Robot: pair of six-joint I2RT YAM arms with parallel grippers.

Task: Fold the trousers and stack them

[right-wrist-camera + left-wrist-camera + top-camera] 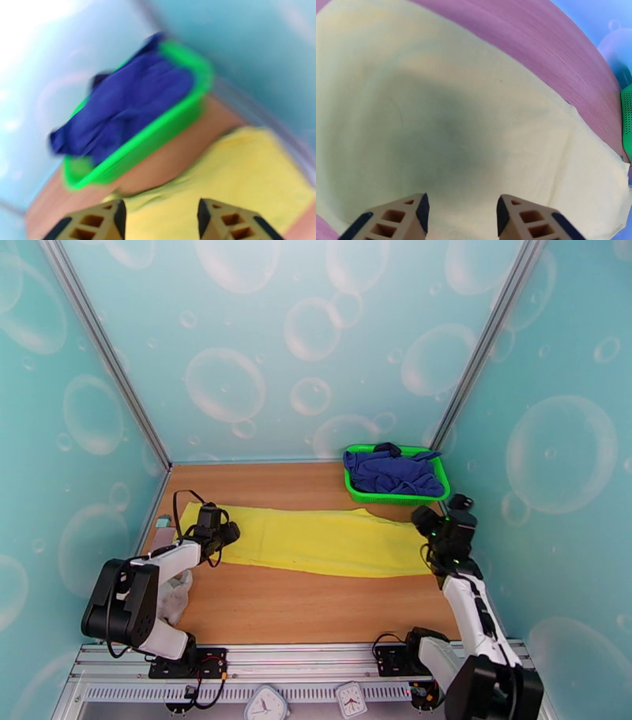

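"Trousers (316, 540) first: where do they lie?" asks one observer.

"The yellow trousers lie flat on the wooden table (316, 607), as one long strip from the left side to the right side. In the left wrist view the fabric (474, 118) is smooth, with a soft shadow in its middle."

"And the left gripper (229, 534)?"

"It is over the left end of the strip. In its wrist view the left gripper (461, 209) has its jaws partly apart, and between them there is only the yellow fabric below. It holds nothing. Whether the fingertips touch the cloth, one cannot tell."

"The right gripper (420, 518)?"

"It stands at the right end of the trousers, near the green basket (395, 498). Its wrist view is blurred, but the right gripper (161, 215) clearly has a gap between its jaws, about as wide as the left one, and nothing is in it. The yellow fabric (245, 173) is under it and to the right."

"What is in the basket?"

"A dark blue garment (391, 470), crumpled. The basket (158, 134) is at the far right corner, just beyond the trousers, with a strip of bare wood between them."

"Anything else on the table?"

"A small grey-white cloth (174, 595) lies at the near left, partly behind the left arm, apart from the trousers."
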